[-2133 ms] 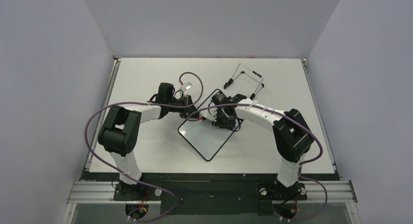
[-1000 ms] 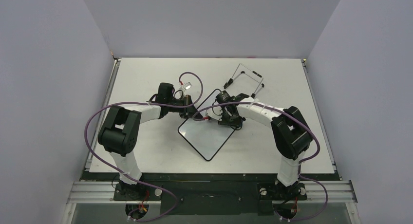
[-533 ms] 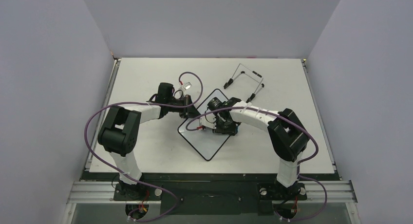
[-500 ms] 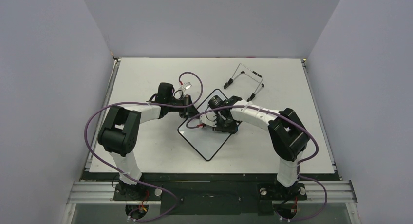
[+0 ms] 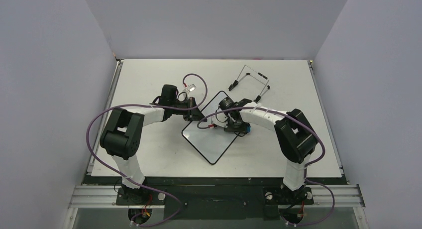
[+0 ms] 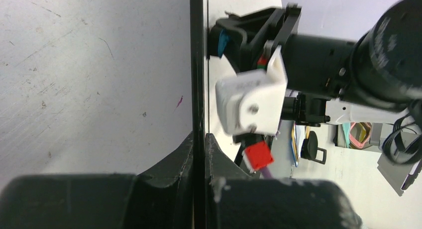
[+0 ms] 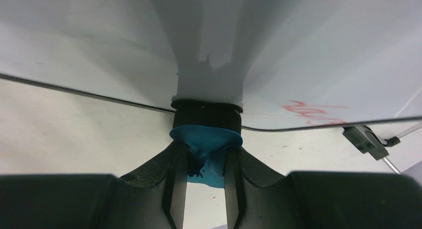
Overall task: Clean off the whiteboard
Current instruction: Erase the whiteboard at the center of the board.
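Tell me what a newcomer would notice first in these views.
The whiteboard lying diagonally mid-table draws the eye. The right pincer is shut on a blue eraser that is set against the board near its edge. The left pincer clamps the board's black rim on the opposite side, and a few red marks remain near one corner.

In the top view, the right gripper (image 5: 238, 126) is covering the whiteboard (image 5: 209, 139) along its 2 o'clock edge. In the right wrist view, red marks (image 7: 311, 112) at 4 o'clock are blurring past reading. The fingers (image 7: 174, 181) are hiding the lower half of the blue eraser (image 7: 206, 137), and the wire stand (image 7: 366, 138) is running off the right edge.
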